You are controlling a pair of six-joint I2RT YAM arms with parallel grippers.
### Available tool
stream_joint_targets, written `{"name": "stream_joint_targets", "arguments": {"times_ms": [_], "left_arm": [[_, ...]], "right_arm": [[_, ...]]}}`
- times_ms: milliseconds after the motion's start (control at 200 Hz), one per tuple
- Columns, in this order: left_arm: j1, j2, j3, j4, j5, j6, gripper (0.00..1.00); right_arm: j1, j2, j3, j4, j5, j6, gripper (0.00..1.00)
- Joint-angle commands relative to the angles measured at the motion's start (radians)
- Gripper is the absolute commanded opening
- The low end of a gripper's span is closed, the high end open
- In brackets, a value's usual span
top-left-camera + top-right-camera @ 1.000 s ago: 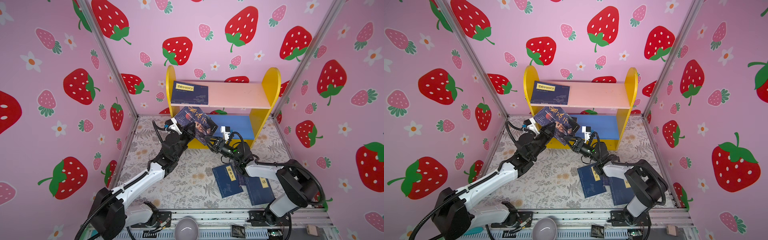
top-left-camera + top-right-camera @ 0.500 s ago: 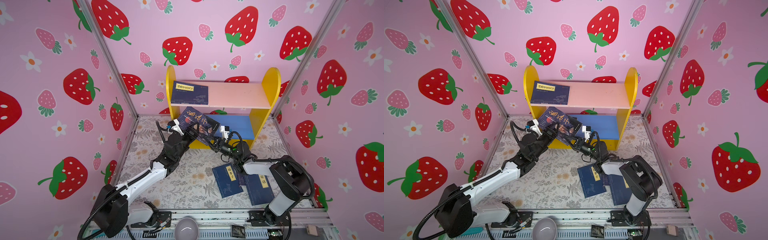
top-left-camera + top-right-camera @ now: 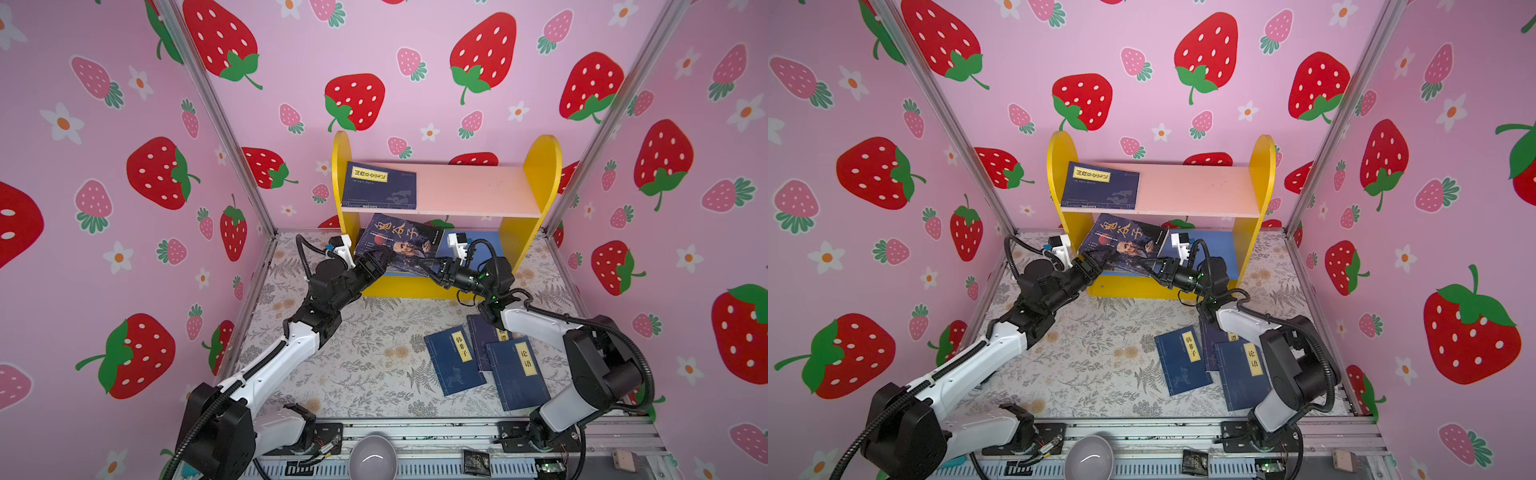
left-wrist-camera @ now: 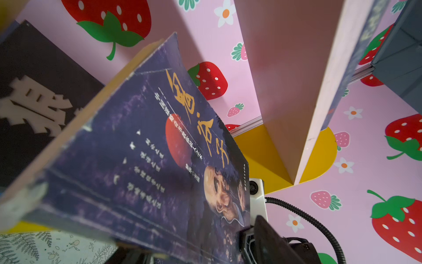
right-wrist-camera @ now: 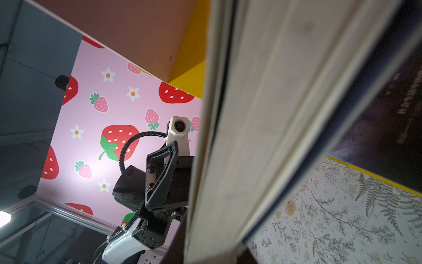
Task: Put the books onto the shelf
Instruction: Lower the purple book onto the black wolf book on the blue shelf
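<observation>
A: What differs from a second back?

B: The grip has swapped sides. Then the left gripper (image 3: 383,259) was clamped on the portrait book (image 3: 399,245) and the right gripper (image 3: 424,264) stood wide just beside it. Now the right one pinches the book's near right corner, and its finger (image 4: 265,233) lies on the cover next to the portrait. The left one is spread. In the right wrist view one of its fingers (image 5: 161,176) stands clear of the page edge.

A: Has the book itself moved?

B: Yes, it has turned counter-clockwise. It sits at the mouth of the lower tier of the shelf (image 3: 540,174), in the left half.

A: Orientation?

B: Cover up and toward the front, tilted, not flat. In both top views the longer side runs across the shelf's width. The title row reads left to right and dips to the right. The far edge reaches just under the front of the pink board (image 3: 469,189). The near edge sits just above the yellow base strip (image 3: 399,286).

A: Anything under it?

B: A black book (image 4: 34,102) with white characters shows past its page edge in the left wrist view. Contact: cannot tell.

A: The rest?

B: Unchanged. One navy book (image 3: 379,185) lies flat at the pink board's left end. Three navy books (image 3: 455,361) overlap on the mat (image 3: 353,332), front right, beside the right arm.
</observation>
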Motion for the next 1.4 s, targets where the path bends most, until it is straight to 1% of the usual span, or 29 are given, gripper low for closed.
{"name": "stream_joint_targets", "arguments": {"times_ms": [0, 65, 125, 225, 270, 330, 350, 390, 410, 440, 455, 460, 490, 530, 600, 700, 790, 875, 950, 1030, 1220, 1390], "left_arm": [[0.003, 0.007, 0.012, 0.064, 0.029, -0.003, 0.62], [0.003, 0.013, -0.002, 0.093, 0.017, -0.022, 0.58], [0.004, 0.019, -0.016, 0.132, 0.007, -0.048, 0.52], [0.003, 0.031, -0.058, 0.219, -0.032, -0.111, 0.39], [0.001, 0.039, -0.080, 0.270, -0.063, -0.146, 0.31], [0.000, 0.055, -0.100, 0.326, -0.091, -0.186, 0.20], [0.001, 0.061, -0.101, 0.340, -0.125, -0.197, 0.15], [-0.001, 0.073, -0.103, 0.361, -0.148, -0.215, 0.07], [-0.001, 0.080, -0.102, 0.374, -0.159, -0.221, 0.00], [-0.003, 0.089, -0.099, 0.392, -0.174, -0.227, 0.00], [-0.003, 0.093, -0.099, 0.400, -0.182, -0.230, 0.00], [-0.004, 0.095, -0.098, 0.403, -0.184, -0.231, 0.00], [-0.004, 0.105, -0.093, 0.418, -0.197, -0.233, 0.00], [-0.006, 0.119, -0.080, 0.430, -0.209, -0.236, 0.00], [-0.010, 0.144, -0.058, 0.443, -0.223, -0.236, 0.00], [-0.013, 0.173, -0.047, 0.469, -0.258, -0.242, 0.00], [-0.013, 0.201, -0.031, 0.481, -0.280, -0.240, 0.00], [-0.015, 0.228, -0.016, 0.491, -0.294, -0.238, 0.00], [-0.018, 0.254, -0.014, 0.524, -0.311, -0.232, 0.00], [-0.023, 0.284, -0.015, 0.558, -0.329, -0.228, 0.00], [-0.027, 0.352, -0.004, 0.617, -0.336, -0.248, 0.00], [-0.036, 0.360, -0.009, 0.611, -0.343, -0.239, 0.00]], "right_arm": [[-0.006, -0.014, 0.038, 0.066, -0.039, -0.012, 0.22], [-0.006, -0.009, 0.043, 0.071, -0.041, -0.012, 0.22], [-0.007, 0.000, 0.048, 0.070, -0.043, -0.010, 0.22], [-0.010, 0.015, 0.052, 0.070, -0.027, -0.013, 0.22], [-0.012, 0.025, 0.054, 0.075, -0.015, -0.016, 0.23], [-0.012, 0.041, 0.054, 0.078, 0.013, -0.019, 0.28], [-0.012, 0.047, 0.056, 0.080, 0.023, -0.019, 0.30], [-0.012, 0.057, 0.058, 0.081, 0.046, -0.020, 0.37], [-0.013, 0.063, 0.058, 0.081, 0.055, -0.020, 0.42], [-0.013, 0.070, 0.058, 0.077, 0.070, -0.027, 0.50], [-0.014, 0.071, 0.058, 0.073, 0.075, -0.031, 0.51], [-0.015, 0.072, 0.059, 0.071, 0.076, -0.033, 0.53], [-0.018, 0.075, 0.064, 0.047, 0.080, -0.048, 0.59], [-0.026, 0.076, 0.073, -0.008, 0.077, -0.074, 0.64], [-0.048, 0.062, 0.069, -0.075, 0.081, -0.117, 0.69], [-0.090, 0.025, 0.047, -0.155, 0.101, -0.182, 0.73], [-0.122, -0.013, 0.052, -0.276, 0.143, -0.277, 0.75], [-0.134, -0.045, 0.090, -0.445, 0.231, -0.416, 0.75], [-0.136, -0.046, 0.122, -0.511, 0.281, -0.484, 0.75], [-0.136, -0.020, 0.150, -0.513, 0.284, -0.503, 0.74], [-0.135, 0.058, 0.201, -0.488, 0.271, -0.505, 0.72], [-0.119, 0.106, 0.226, -0.479, 0.277, -0.512, 0.69]]}}
